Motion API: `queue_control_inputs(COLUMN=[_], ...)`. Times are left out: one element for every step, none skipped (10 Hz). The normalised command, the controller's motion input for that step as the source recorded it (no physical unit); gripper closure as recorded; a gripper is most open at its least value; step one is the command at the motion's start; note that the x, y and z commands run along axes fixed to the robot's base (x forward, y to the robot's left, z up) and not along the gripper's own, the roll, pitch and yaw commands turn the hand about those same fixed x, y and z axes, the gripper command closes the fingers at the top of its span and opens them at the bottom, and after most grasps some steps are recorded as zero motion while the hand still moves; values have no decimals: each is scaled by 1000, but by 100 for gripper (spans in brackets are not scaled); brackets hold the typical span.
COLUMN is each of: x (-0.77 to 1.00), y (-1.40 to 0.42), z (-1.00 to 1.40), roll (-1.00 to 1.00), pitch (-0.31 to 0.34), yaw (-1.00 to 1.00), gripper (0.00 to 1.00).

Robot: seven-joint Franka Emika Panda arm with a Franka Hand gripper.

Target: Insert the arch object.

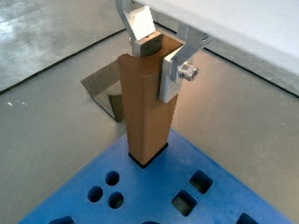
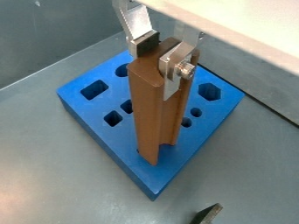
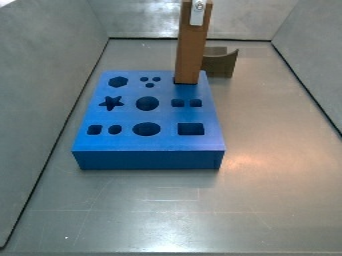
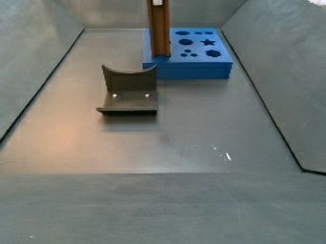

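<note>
The arch object (image 1: 149, 105) is a tall, slim brown block standing upright. Its lower end meets the top of the blue board (image 1: 82, 197) near one corner. I cannot tell whether it sits in a hole. My gripper (image 1: 162, 54) is shut on the block's top end, one silver finger on each side. Both show in a wrist view too: the block (image 2: 152, 114), the gripper (image 2: 160, 54) and the board (image 2: 87, 109). In both side views the block (image 3: 191, 55) (image 4: 159, 33) rises from the board's edge (image 3: 147, 150) (image 4: 211, 65), with the gripper mostly cut off above.
A squat dark grey piece with a curved scoop (image 4: 128, 91) lies on the grey floor beside the board, behind the block in a side view (image 3: 222, 62). The board has several shaped holes. Grey walls enclose the floor.
</note>
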Motion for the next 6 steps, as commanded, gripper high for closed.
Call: queue_control_inputs(x=[-86,-83,-6,-3,-26,-6], y=[0,0,0,0,-3,0], z=[-291,-283,-391,-334,-260,-231], roll=[-47,-61,-139,-144,-137,-139], pitch=[-81,-86,-136,-131,-126,-107], yaw=[-74,-23,0,0,0,11], gripper=[100,100,100,100,100,100])
